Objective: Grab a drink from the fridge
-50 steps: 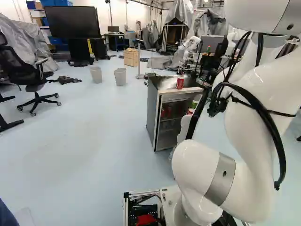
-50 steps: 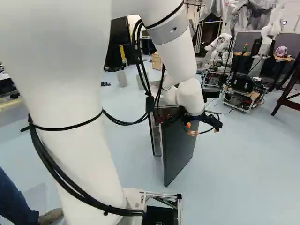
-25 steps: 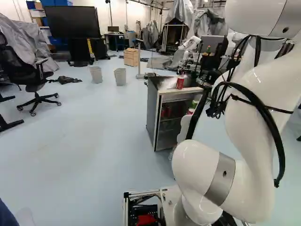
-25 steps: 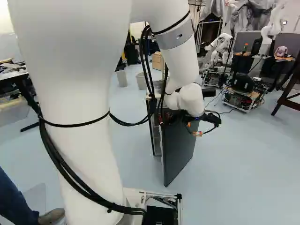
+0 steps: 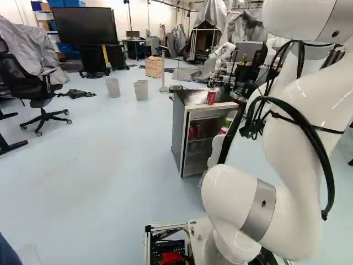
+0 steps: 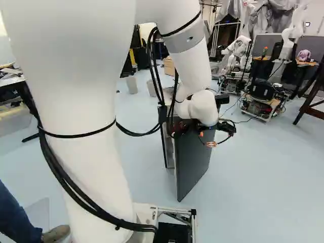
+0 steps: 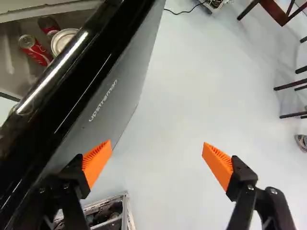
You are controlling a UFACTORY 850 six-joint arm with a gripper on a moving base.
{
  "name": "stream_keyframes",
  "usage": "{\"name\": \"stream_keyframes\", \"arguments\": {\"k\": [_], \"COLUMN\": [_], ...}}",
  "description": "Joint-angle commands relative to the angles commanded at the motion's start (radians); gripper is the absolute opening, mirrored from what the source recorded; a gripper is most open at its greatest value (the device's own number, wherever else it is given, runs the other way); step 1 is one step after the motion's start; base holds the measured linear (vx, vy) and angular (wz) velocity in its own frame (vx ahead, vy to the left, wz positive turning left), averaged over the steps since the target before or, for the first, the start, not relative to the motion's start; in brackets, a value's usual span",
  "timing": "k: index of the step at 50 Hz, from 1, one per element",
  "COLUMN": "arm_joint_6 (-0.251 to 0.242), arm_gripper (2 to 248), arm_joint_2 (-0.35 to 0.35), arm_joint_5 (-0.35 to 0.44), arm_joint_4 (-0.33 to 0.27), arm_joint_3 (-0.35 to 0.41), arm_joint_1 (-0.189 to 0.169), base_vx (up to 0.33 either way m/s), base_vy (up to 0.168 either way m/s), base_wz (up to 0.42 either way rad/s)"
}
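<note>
There's pale lettering along the outside of the fridge door [image 7: 104,112], and white script on a red can [image 7: 36,50] inside the fridge [image 5: 179,130]. Another red can [image 7: 48,24] lies beside it, next to a can with a silver top [image 7: 64,40]. All three sit across the door's black edge from the gripper [image 6: 206,139], so no drink is between its fingers; they stand wide apart, clamped on nothing, with floor [image 7: 163,167] between them and one finger close by the door. One more red can [image 5: 212,96] stands on top of the fridge. Compared with a second ago, the arm [image 6: 190,66] has shifted, carrying the gripper slightly up and left in the right base view, while the door hasn't budged
</note>
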Motion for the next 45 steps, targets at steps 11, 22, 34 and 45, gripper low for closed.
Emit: {"name": "stream_keyframes", "arguments": {"k": [11, 22, 34, 45], "arm_joint_6": [0.000, 0.000, 0.000, 0.000], "arm_gripper": [247, 247, 247, 247], "arm_joint_2": [0.013, 0.026, 0.033, 0.031], "arm_joint_5": [0.000, 0.000, 0.000, 0.000], "arm_joint_4": [0.000, 0.000, 0.000, 0.000], "arm_joint_3": [0.016, 0.031, 0.039, 0.036], "arm_joint_1": [0.013, 0.026, 0.046, 0.065], "base_vx": [0.000, 0.000, 0.000, 0.000], "base_vy": [0.000, 0.000, 0.000, 0.000], "base_wz": [0.000, 0.000, 0.000, 0.000]}}
